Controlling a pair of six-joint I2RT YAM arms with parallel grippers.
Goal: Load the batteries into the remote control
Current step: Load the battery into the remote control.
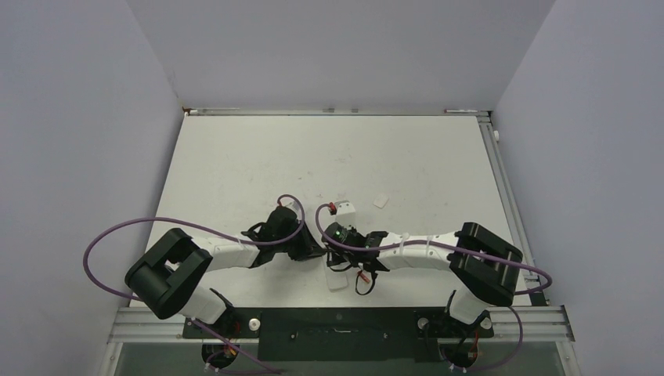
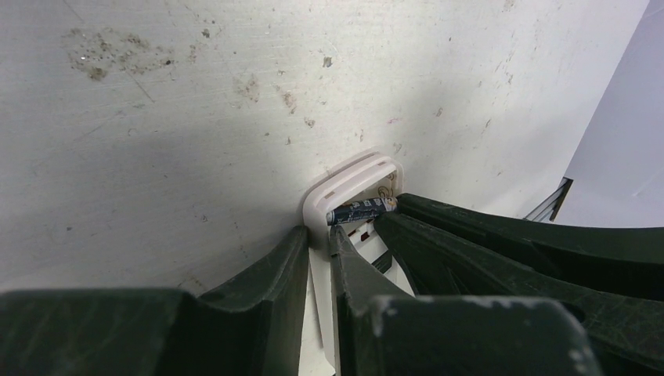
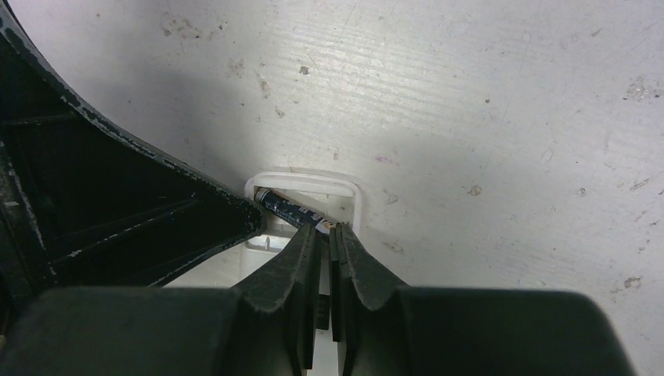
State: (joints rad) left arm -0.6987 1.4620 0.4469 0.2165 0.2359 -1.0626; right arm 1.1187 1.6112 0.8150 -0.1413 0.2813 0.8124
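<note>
One remote control (image 2: 356, 174); one battery (image 2: 362, 211) inside it.

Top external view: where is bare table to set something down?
Free: the white table's far half, from the metal rail to the small white square piece. Crowded: near centre, left gripper and right gripper at the white rectangular remote control.

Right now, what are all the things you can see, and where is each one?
table: one, white and scuffed, under everything
remote: one, white, front middle of the table, compartment open
battery: one seen, dark, lying in the remote's compartment
square piece: one, white, flat on the table beyond the grippers
cables: purple, looping off both arms
arms: two, black and white, at the near edge
left gripper: black, shut on the remote's side
right gripper: black, shut, tips at the battery's end
</note>
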